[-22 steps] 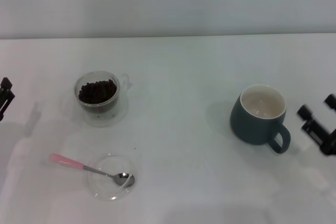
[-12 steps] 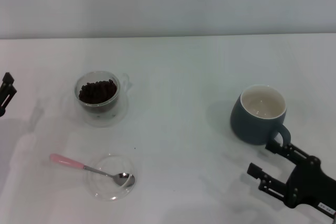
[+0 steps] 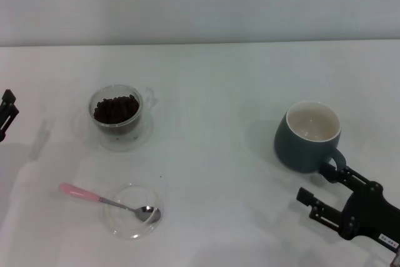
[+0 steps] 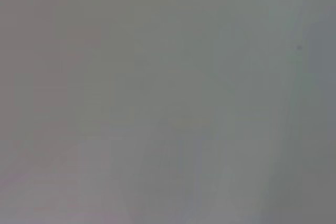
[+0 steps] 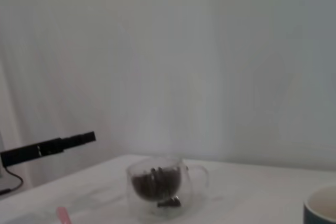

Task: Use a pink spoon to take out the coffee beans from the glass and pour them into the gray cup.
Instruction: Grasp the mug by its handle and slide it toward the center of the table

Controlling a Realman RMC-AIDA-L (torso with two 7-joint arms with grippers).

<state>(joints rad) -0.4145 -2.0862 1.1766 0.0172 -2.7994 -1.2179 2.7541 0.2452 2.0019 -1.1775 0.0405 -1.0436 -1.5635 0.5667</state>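
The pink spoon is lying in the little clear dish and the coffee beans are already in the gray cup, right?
Not quite. The pink spoon does lie with its bowl in the clear dish, but the coffee beans are in the glass, not the gray cup. The head view shows the cup's cream inside with no beans in it.

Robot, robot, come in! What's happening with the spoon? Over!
Right gripper open beside gray cup. Left gripper parked at table edge. Pink spoon untouched in clear dish.
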